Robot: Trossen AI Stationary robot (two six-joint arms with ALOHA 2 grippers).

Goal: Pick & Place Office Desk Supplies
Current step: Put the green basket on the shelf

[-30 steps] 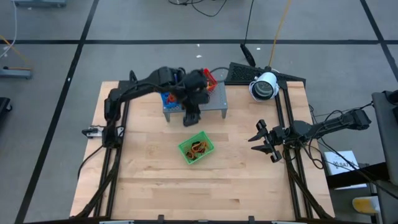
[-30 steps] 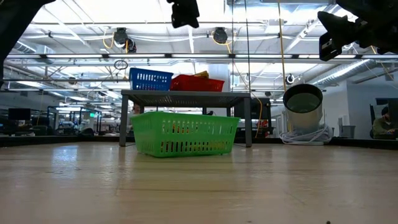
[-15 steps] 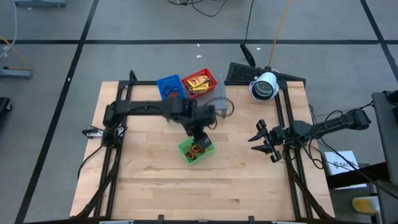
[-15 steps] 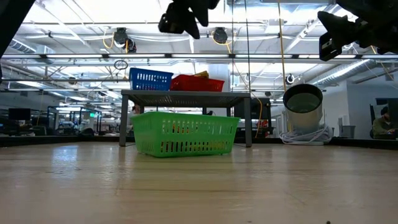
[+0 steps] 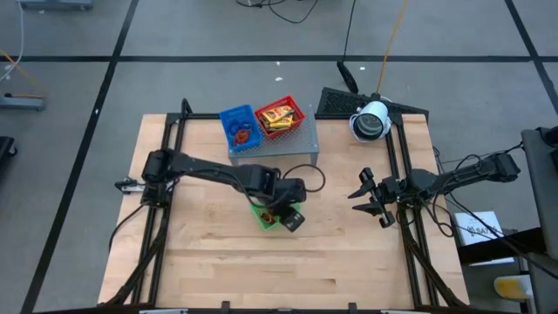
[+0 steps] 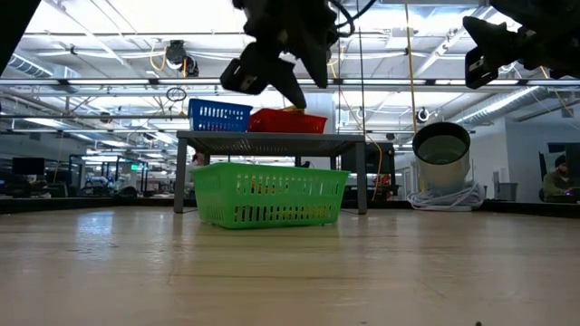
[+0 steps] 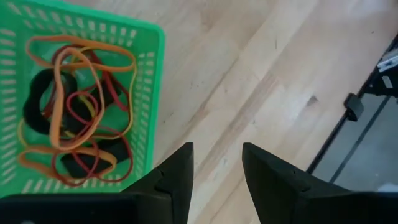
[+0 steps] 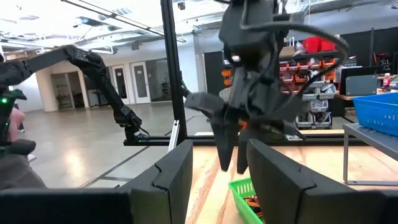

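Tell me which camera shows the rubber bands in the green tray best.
The left wrist view: the rubber bands lie tangled in plain sight inside the green tray. In the high view the left gripper covers most of them. The low view shows only hints through the mesh; the right wrist view, a sliver.

We see two arms built of slim black links with rounded, bulkier joint housings, each rising from a black frame of thin rails along its side of the bench, and a thin black cable loops loosely off the left arm (image 5: 218, 172) near its wrist. The left gripper (image 7: 216, 177) ends in two matte black fingers (image 7: 177, 171) that are broad, flat-faced wedges with angled, chamfered tips, and the right gripper (image 8: 217, 180) shows the same pair of dark blocky fingers (image 8: 174, 177) with bevelled edges. From above, the right arm (image 5: 462, 174) ends in a spiky black head with short prongs
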